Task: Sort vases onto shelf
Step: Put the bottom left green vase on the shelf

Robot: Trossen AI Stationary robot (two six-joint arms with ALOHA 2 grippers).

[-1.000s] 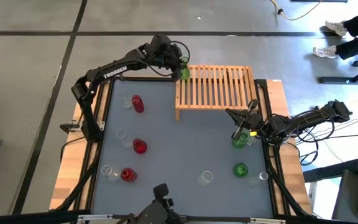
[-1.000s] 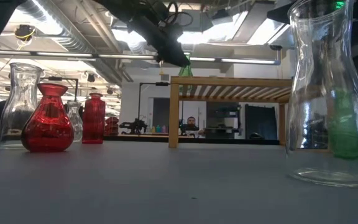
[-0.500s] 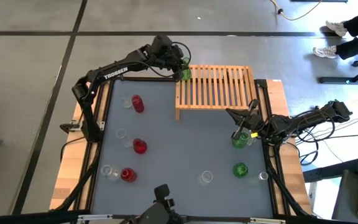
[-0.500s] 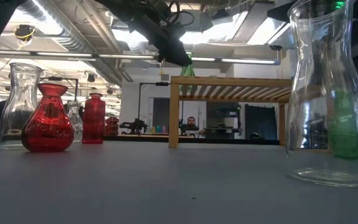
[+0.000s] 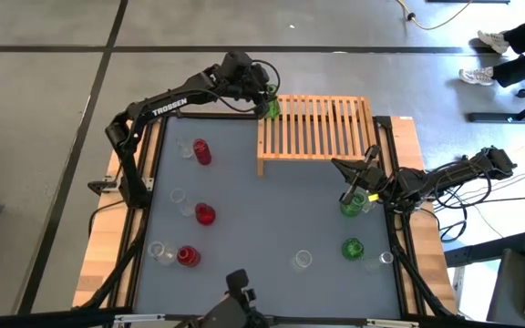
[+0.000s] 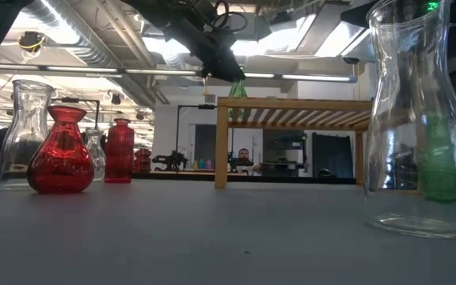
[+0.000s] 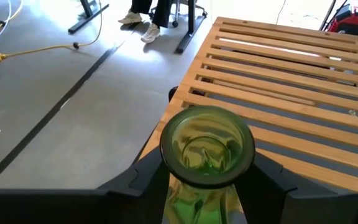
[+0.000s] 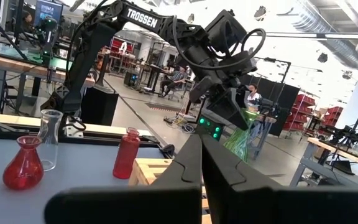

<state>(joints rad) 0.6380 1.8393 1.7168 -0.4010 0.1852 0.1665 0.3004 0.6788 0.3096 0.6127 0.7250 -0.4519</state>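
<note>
Grey-topped desk (image 5: 262, 228) with scattered glassware: three red translucent glass vases (image 5: 202, 152) down the left side, each beside a small clear glass vase (image 5: 178, 196); a green squat glass vase (image 5: 352, 248) and two further clear ones near the front right. Low light-wood slatted shelf (image 5: 322, 128) at the far edge. Left arm reaches over the far left corner; the left pincer (image 5: 264, 98) brackets the neck of a green bottle-necked glass vase (image 7: 207, 149) at the shelf's left end, whether clamped or loosened cannot be told. Right pincer (image 5: 352, 189), fingers closed together, is angled over another green vase (image 5: 353, 205) at the right.
</note>
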